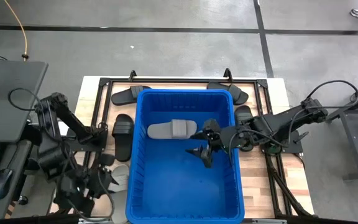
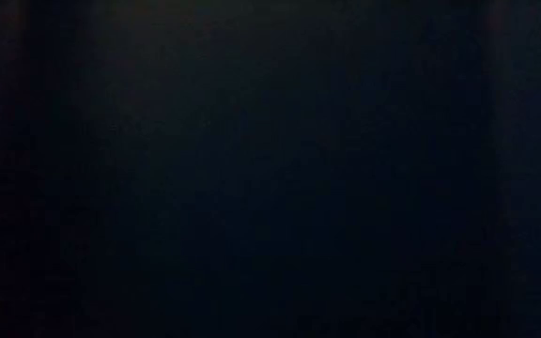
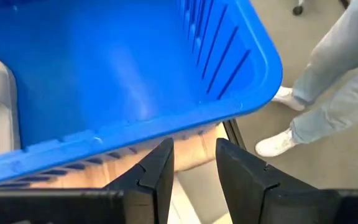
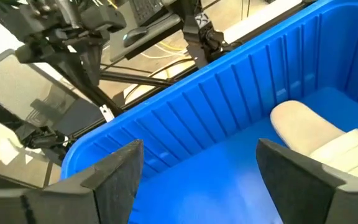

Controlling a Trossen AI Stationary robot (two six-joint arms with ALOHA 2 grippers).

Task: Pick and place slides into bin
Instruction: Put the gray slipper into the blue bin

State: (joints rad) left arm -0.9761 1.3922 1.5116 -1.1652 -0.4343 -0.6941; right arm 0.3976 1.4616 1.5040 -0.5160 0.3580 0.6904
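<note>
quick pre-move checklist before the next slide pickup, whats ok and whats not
1. Right gripper empty: ok, fingers open, nothing between them, hanging over the bin.
2. Grey slide inside the bin: ok, lying on the floor near the far wall.
3. Left gripper empty: ok, slightly open, raised beside the bin's near left corner.
4. Slides left to pick: not ok, black slides remain on the table, one left of the bin, another behind it.
5. Low view usable: not ok, it is dark.
6. Surroundings: cannot tell; a person's legs stand near the table.
</note>
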